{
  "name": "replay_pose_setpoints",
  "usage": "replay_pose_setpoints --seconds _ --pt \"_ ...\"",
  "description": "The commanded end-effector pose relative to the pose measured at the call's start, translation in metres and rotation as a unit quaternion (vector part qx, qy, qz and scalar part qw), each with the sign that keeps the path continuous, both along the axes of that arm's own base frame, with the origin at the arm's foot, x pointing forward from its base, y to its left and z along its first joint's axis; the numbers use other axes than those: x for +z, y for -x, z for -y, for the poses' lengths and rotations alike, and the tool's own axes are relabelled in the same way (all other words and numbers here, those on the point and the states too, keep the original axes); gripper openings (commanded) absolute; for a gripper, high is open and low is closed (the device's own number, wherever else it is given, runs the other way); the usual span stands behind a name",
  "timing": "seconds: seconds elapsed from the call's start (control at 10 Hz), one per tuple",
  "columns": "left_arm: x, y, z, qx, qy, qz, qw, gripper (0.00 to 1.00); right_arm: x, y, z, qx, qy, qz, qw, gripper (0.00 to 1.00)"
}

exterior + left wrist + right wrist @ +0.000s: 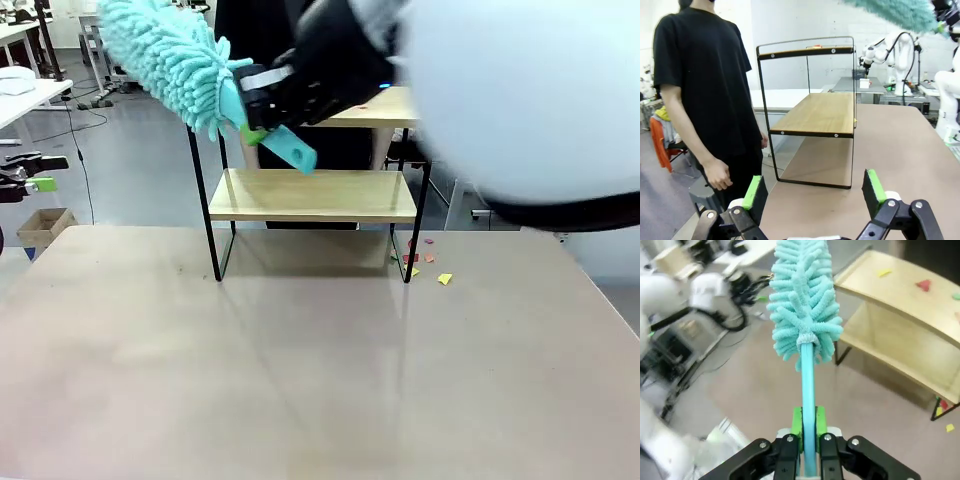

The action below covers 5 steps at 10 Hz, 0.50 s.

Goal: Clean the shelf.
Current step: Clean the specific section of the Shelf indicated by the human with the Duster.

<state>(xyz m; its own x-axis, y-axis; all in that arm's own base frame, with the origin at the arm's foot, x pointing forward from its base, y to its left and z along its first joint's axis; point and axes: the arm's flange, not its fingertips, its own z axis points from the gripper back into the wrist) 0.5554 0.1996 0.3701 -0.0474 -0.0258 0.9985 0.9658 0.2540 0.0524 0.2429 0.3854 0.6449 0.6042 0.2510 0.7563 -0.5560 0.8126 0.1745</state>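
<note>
The shelf (310, 195) stands at the far middle of the table, two wooden boards in a black frame. My right gripper (262, 105) hovers in front of it, shut on the handle of a teal fluffy duster (170, 55) whose head points up and left. In the right wrist view the green pads (797, 422) clamp the duster (805, 295), with the shelf (905, 295) to the right; small paper scraps (924, 285) lie on its top board. My left gripper (815, 192) is open off the table's left end, facing the shelf (815, 112) side-on. It also appears as the left gripper (45, 172) at the picture's left edge.
Coloured paper scraps (425, 262) lie on the table by the shelf's right legs. A person in a black shirt (705, 90) stands behind the shelf, hand hanging down. A cardboard box (45, 225) sits on the floor to the left. The near tabletop (300, 380) is bare.
</note>
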Motion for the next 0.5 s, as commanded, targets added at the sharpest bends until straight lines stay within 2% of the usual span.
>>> replay_pose_setpoints --seconds 0.0,0.2,0.4 --pt "0.003 0.002 0.0 0.0 0.0 0.003 1.0 1.0 0.023 -0.014 -0.057 -0.103 0.022 0.019 0.994 0.13" --pt "0.003 0.002 0.0 0.0 0.0 0.003 1.0 1.0 0.035 -0.029 -0.083 -0.165 0.01 0.019 0.986 0.13" --pt "0.003 0.002 0.0 0.0 0.0 0.003 1.0 1.0 0.044 -0.043 -0.105 -0.201 0.012 0.0 0.979 0.13"
